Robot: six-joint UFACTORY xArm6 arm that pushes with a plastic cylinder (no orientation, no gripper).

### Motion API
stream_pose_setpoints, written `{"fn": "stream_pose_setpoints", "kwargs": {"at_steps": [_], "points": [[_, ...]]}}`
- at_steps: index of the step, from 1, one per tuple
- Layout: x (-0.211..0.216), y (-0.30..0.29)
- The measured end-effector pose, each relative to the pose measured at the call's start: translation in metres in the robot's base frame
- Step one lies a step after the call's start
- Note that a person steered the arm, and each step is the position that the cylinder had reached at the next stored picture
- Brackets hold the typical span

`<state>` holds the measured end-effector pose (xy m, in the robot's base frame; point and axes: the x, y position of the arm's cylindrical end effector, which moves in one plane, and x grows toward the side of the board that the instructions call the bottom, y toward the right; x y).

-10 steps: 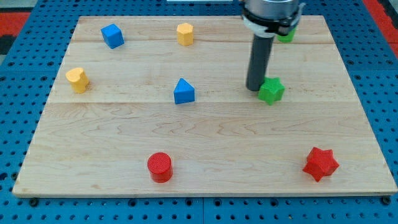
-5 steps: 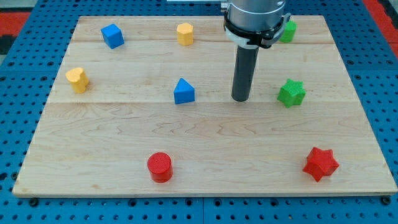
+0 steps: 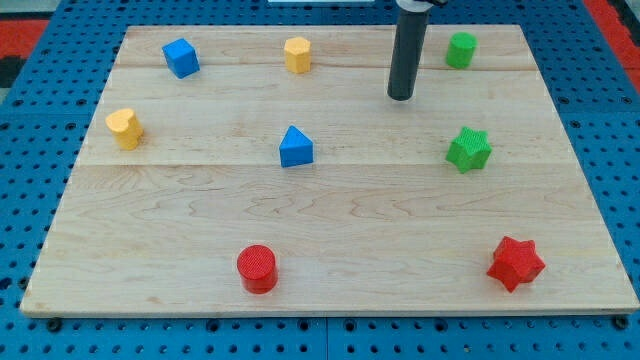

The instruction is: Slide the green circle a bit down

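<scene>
The green circle (image 3: 461, 49) stands near the board's top right edge. My tip (image 3: 401, 97) is the lower end of a dark rod that comes down from the view's top. It sits left of and a little below the green circle, apart from it. A green star (image 3: 468, 149) lies below the circle, to the lower right of my tip.
A blue cube (image 3: 181, 57) and a yellow hexagon (image 3: 297, 54) lie along the top. A yellow heart (image 3: 124, 127) is at the left, a blue triangle (image 3: 295, 147) in the middle. A red cylinder (image 3: 257, 268) and a red star (image 3: 516, 263) lie near the wooden board's bottom edge (image 3: 330, 308).
The green star slid right from beside the rod, then stayed put. My tip moved left, then up toward the view's top and slightly right. The green circle is now uncovered.
</scene>
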<state>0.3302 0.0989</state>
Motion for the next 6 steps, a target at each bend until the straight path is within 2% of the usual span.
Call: {"fn": "stream_pose_setpoints", "kwargs": {"at_steps": [1, 2, 4, 5, 6], "points": [[-0.027, 0.04], [-0.046, 0.056], [-0.132, 0.05], [-0.088, 0.078], [-0.036, 0.078]]}}
